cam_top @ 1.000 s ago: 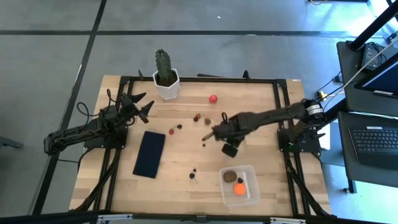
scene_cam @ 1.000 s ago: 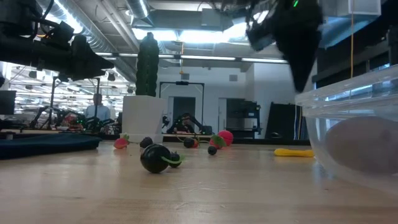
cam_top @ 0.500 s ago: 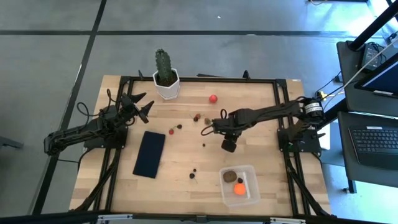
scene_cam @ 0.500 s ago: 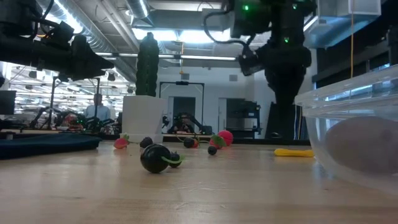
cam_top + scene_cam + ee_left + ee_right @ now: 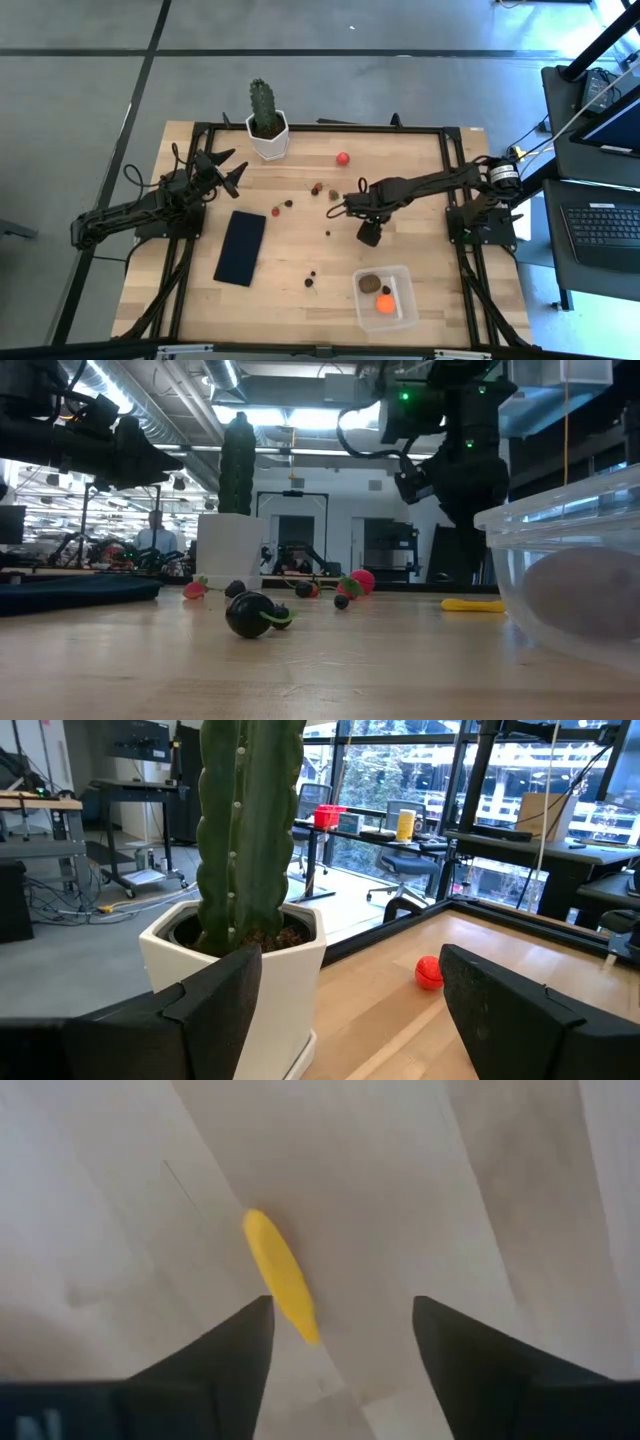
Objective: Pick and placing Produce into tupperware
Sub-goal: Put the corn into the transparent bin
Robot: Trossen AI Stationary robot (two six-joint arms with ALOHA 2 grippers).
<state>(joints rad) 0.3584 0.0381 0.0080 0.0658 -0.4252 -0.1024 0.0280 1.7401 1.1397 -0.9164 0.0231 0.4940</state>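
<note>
Presently, the right gripper [image 5: 337, 205] is seen near the table's centre in the high view, its arm reaching in from the 3 o'clock edge. Its fingers [image 5: 215, 1360] are parted in the right wrist view and nothing is held between them. A thin yellow piece [image 5: 281, 1276] lies on the bare wood just ahead of the fingertips, with one end reaching into the gap beside one finger; whether it is touched cannot be told. In the low view the same piece [image 5: 472, 604] is seen flat on the table, below the dark gripper body.

The tupperware [image 5: 385, 297] is placed toward the 5 o'clock corner of the table, a short gap from the right gripper. An orange ball [image 5: 385, 304] and a brown piece [image 5: 370, 283] are seen inside it, the brown piece at 11 o'clock from the ball.

A red ball [image 5: 343, 158] rests near the 12 o'clock edge. Small dark berry bits [image 5: 283, 207] are scattered around the centre, with more [image 5: 311, 280] toward 6 o'clock.

The left gripper [image 5: 226, 170] is held over the 10 o'clock corner, fingers [image 5: 215, 1005] spread wide and empty, pointed at the cactus [image 5: 262, 108] in its white pot [image 5: 268, 140]. A flat dark navy rectangle [image 5: 240, 247] lies at 8 o'clock from centre.
</note>
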